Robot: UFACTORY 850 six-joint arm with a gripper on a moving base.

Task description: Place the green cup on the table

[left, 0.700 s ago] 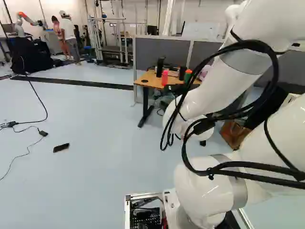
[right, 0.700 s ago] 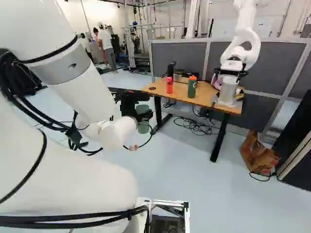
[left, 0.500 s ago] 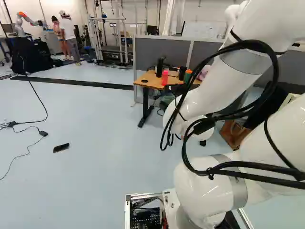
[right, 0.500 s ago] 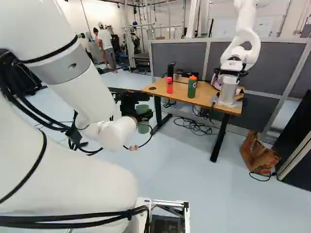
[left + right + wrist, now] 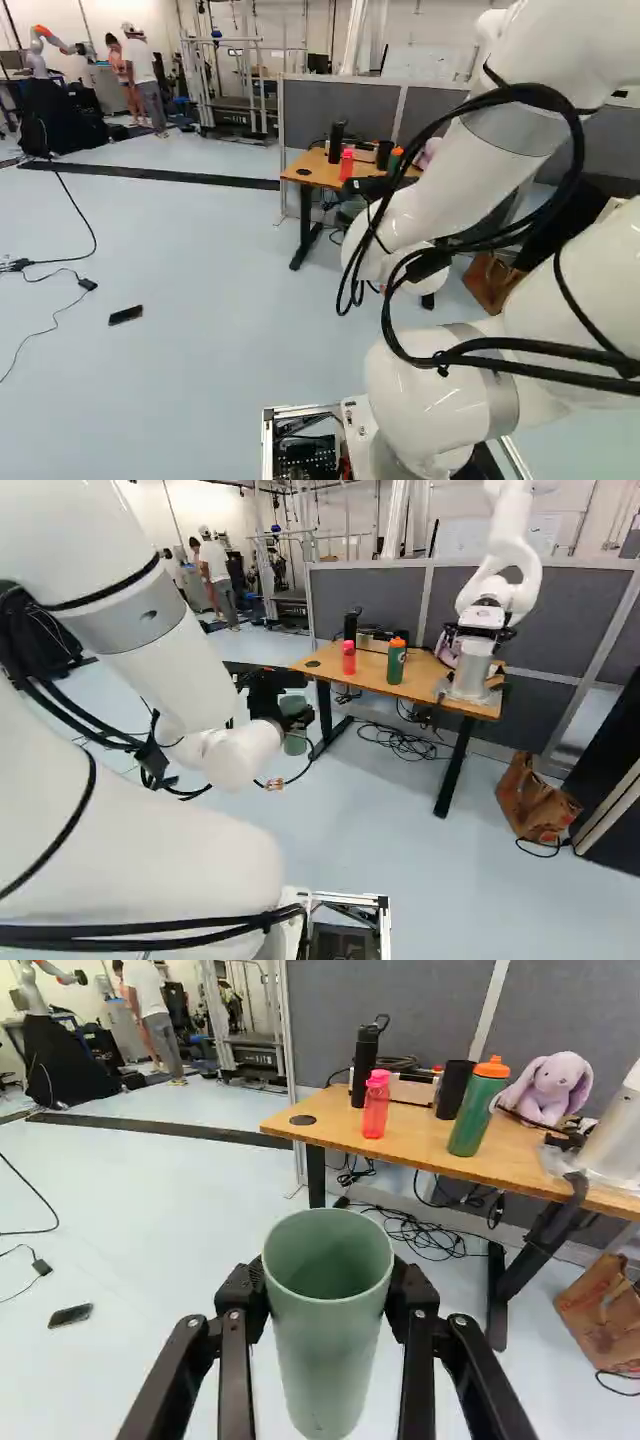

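In the right base view my gripper (image 5: 300, 720) holds the green cup (image 5: 295, 744) above the floor, short of the wooden table (image 5: 425, 680). In the wrist view the gripper (image 5: 328, 1285) is shut on the cup (image 5: 325, 1350), a finger on either side. The cup is upright, its open mouth facing up and its inside visible. The table (image 5: 420, 1154) lies ahead of the cup, apart from it.
On the table stand a pink bottle (image 5: 376, 1105), a green bottle with orange lid (image 5: 479, 1110), black bottle (image 5: 364, 1065), dark cup (image 5: 455, 1090) and plush rabbit (image 5: 548, 1088). Another robot (image 5: 490, 595) is mounted at its right. Cables (image 5: 430, 1235) lie beneath; a paper bag (image 5: 535, 800) stands beyond.
The base has moved slightly, mostly forward; the table and floor items sit a little differently in the base views. My arm keeps its pose, and the green cup travels with it.
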